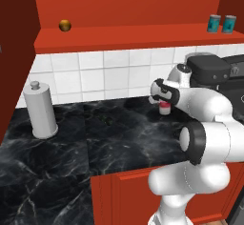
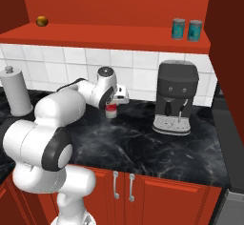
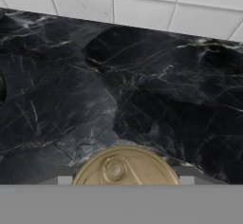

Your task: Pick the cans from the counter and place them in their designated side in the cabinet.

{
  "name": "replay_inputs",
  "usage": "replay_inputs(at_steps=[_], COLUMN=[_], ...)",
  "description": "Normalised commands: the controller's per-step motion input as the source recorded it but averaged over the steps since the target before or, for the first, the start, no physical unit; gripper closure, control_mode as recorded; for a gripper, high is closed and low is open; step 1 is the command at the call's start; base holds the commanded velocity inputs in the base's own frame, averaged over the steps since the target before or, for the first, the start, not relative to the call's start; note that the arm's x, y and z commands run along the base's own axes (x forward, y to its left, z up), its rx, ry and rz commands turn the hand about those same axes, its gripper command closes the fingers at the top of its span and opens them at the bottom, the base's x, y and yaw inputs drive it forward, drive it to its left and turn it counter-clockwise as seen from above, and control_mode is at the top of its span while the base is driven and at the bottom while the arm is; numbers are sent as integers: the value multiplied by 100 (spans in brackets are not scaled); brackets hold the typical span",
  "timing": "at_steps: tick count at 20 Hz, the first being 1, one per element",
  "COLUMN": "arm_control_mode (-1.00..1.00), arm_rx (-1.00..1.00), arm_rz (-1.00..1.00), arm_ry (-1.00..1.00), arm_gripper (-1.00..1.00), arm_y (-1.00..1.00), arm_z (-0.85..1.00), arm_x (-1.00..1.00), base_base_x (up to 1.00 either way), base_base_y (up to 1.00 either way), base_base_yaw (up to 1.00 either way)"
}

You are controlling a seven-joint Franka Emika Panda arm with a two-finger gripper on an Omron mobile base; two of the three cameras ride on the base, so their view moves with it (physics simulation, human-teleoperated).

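Note:
A small red-bodied can (image 1: 164, 108) (image 2: 111, 111) stands low at the back of the black marble counter (image 1: 114, 133) (image 2: 157, 145), near the tiled wall. My gripper (image 1: 163, 104) (image 2: 112, 106) comes down over it from above and is shut on it, a finger on each side. In the hand view its cream top (image 3: 126, 167) sits between my fingertips. Whether it rests on the slab or hangs just above it I cannot tell. Two teal cans (image 1: 221, 24) (image 2: 186, 29) stand side by side at the right end of the red cabinet shelf (image 1: 133, 37) (image 2: 119, 35).
A golden-brown ball (image 1: 65, 25) (image 2: 42, 21) lies at the shelf's left end. A tall grey cylinder with a knob (image 1: 40, 110) (image 2: 14, 95) stands at the counter's left. A dark coffee machine (image 1: 209, 69) (image 2: 175, 97) stands right of the gripper. Red cabinet walls close both sides.

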Motion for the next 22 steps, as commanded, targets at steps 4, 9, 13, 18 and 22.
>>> replay_inputs(at_steps=[4, 9, 13, 18, 22], arm_control_mode=[-100, -100, -100, -100, -100], arm_rx=[0, 0, 0, 0, 0], arm_rz=[4, 4, 3, 3, 3], arm_ry=[0, 0, 0, 0, 0], arm_gripper=[100, 100, 100, 100, 100], arm_y=[-6, -7, -4, -7, -9], arm_z=[30, 27, 27, 28, 25], arm_x=[-15, -21, -24, -21, -23], base_base_x=[0, 0, 0, 0, 0], base_base_y=[0, 0, 0, 0, 0], base_base_yaw=[0, 0, 0, 0, 0])
